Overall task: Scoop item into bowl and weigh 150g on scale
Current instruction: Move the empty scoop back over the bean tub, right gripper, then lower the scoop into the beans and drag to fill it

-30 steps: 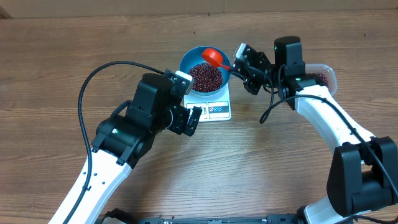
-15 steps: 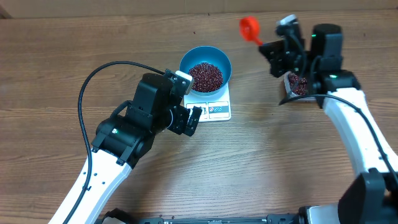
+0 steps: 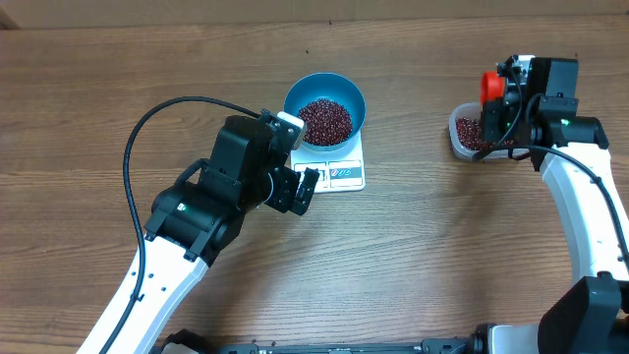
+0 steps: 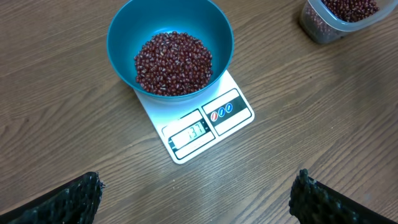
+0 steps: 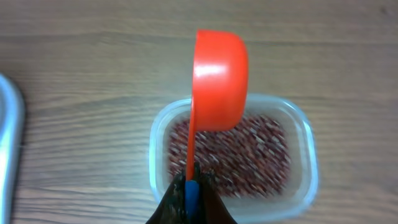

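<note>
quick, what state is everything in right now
scale, on, digits showing
bowl, on scale, part full of beans
tub, lidless, beans inside
scoop, held above tub
left gripper, open, empty
right gripper, shut on scoop handle

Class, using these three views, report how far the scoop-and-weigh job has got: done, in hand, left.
Done: a heap of beans lies in the blue bowl, which sits on the scale. In hand: the right gripper is shut on the orange scoop, holding it over the clear tub of beans. The left gripper hangs open, empty. Left: probably more scoops; the display digits are too blurred to confirm the target.
</note>
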Robot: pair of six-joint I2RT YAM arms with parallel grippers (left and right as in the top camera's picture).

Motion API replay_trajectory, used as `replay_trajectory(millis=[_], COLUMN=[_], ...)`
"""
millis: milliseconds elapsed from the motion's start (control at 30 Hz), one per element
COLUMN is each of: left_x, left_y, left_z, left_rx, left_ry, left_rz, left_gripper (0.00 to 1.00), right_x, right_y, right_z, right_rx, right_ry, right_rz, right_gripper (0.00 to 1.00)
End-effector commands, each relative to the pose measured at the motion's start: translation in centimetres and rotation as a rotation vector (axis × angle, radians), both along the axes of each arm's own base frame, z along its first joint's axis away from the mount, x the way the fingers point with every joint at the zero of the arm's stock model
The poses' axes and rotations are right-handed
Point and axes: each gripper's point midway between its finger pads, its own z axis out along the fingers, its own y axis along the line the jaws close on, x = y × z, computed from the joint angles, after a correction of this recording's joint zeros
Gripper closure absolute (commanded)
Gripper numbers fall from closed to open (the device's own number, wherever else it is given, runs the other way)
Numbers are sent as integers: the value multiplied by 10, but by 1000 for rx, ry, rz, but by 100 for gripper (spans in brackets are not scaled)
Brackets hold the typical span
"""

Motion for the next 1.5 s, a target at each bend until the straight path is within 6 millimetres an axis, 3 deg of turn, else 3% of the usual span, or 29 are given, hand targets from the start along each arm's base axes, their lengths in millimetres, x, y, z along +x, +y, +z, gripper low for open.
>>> replay_trajectory(millis=[0, 433, 667, 1133, 1467], left_x=[-1, -1, -1, -1, -1], left_y=[1, 1, 1, 1, 1], left_z=[-5, -5, -5, -5, -5], left_rx=[14, 14, 14, 14, 14], left_ry=[7, 7, 7, 7, 7], left_rz=[-16, -16, -16, -16, -16], left_gripper=[0, 1, 0, 0, 0], right_x=[-1, -32, -34, -33, -34], right_y=[-15, -15, -15, -15, -9], right_z=[10, -26, -44, -105, -112], right_rx=[-64, -67, -64, -55, -24], right_ry=[-10, 167, 199, 333, 351], right_rz=[-60, -64, -62, -57, -41], right_gripper=[96, 96, 96, 96, 96])
